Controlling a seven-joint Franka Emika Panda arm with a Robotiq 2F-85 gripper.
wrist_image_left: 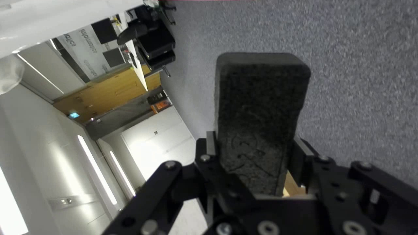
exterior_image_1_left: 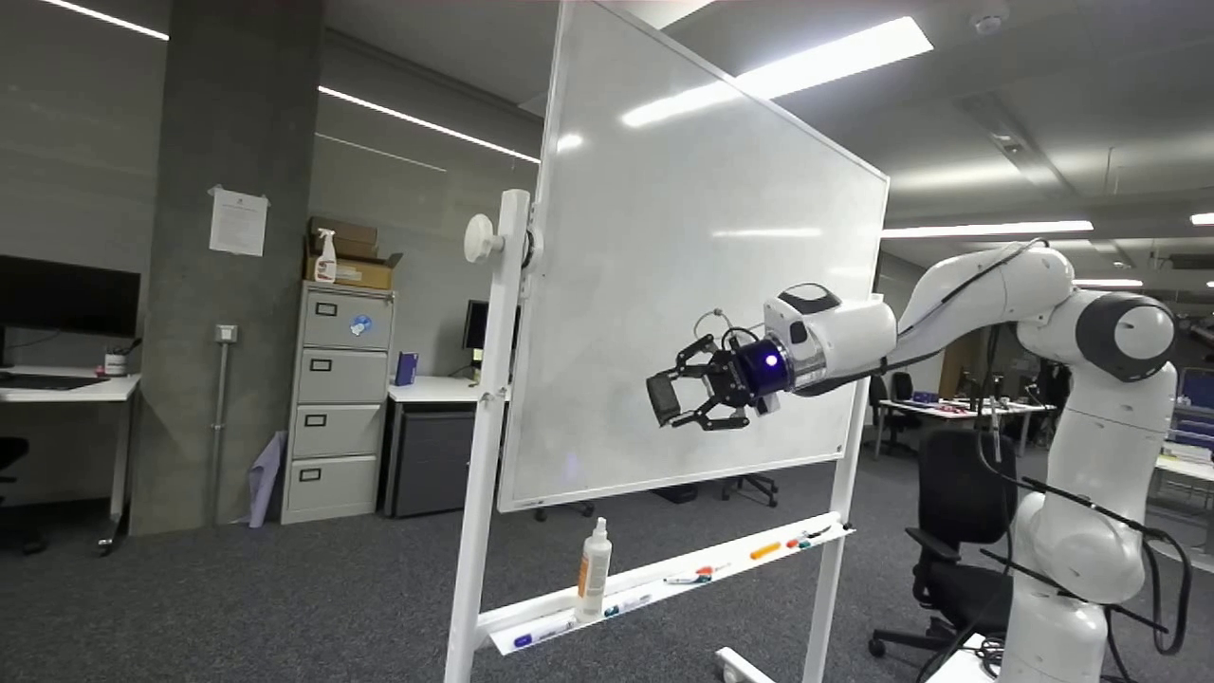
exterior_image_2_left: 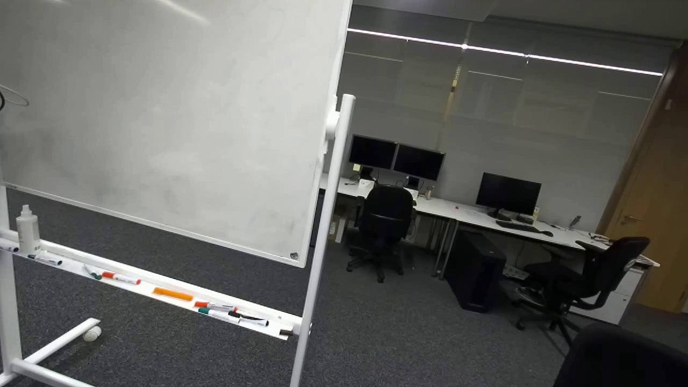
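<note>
A dark grey block [wrist_image_left: 261, 98], eraser-like with worn, scratched faces, is clamped between the finger pads of my gripper [wrist_image_left: 256, 147]. Its far end juts well past the fingertips in the wrist view. In an exterior view the gripper [exterior_image_1_left: 690, 382] points away from the arm, holding the block [exterior_image_1_left: 663, 398] across its tips. Behind them in that view is the big whiteboard [exterior_image_1_left: 645, 285]; the block seems apart from it, though the exact gap is hard to judge. Faint grey smudges show on the whiteboard [exterior_image_2_left: 161, 134]. The gripper's fingers lie outside the remaining exterior view.
Below the board runs a white tray [exterior_image_1_left: 654, 570] carrying a spray bottle [exterior_image_1_left: 594, 574], an orange marker [exterior_image_1_left: 764, 550] and several other pens. A white post [exterior_image_1_left: 488, 427] holds the board's near side. A black office chair [exterior_image_1_left: 963, 531] stands beside the arm's base.
</note>
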